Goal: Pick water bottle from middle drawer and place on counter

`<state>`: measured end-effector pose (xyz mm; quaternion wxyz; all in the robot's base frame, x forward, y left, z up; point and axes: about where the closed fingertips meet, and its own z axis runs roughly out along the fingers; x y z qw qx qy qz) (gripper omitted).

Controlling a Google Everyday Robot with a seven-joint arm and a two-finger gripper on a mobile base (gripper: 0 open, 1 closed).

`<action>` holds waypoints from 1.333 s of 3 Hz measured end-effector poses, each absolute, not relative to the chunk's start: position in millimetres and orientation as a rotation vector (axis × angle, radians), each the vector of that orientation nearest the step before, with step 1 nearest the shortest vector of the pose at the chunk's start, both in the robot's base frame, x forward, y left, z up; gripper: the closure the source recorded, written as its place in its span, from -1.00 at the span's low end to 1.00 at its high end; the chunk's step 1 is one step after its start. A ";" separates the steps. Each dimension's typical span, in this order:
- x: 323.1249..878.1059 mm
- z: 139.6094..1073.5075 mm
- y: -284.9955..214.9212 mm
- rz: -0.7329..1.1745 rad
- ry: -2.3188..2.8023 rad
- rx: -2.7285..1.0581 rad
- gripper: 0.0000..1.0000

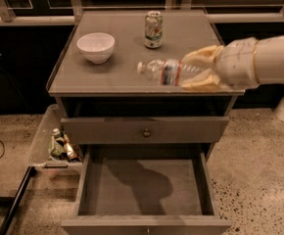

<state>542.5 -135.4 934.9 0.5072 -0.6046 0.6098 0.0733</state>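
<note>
My gripper (196, 70) reaches in from the right and is shut on the water bottle (162, 72). The bottle is clear with a dark reddish label band and a pale cap. It lies level, cap pointing left, above the front part of the counter (107, 77). It does not touch the surface. The middle drawer (144, 187) stands pulled out below, and its flat floor is bare apart from the arm's shadow.
A white bowl (96, 47) sits on the counter at the left. A green-and-white soda can (153, 29) stands at the back middle. A closed drawer front with a round knob (146, 132) is above the open drawer. A pale side tray (51, 143) holds small coloured tubes.
</note>
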 end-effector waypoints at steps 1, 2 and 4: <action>550.1 959.5 -140.7 0.147 1.445 -1.429 1.00; 556.9 959.0 -134.8 0.150 1.429 -1.433 1.00; 652.3 974.4 -133.7 0.169 1.437 -1.343 1.00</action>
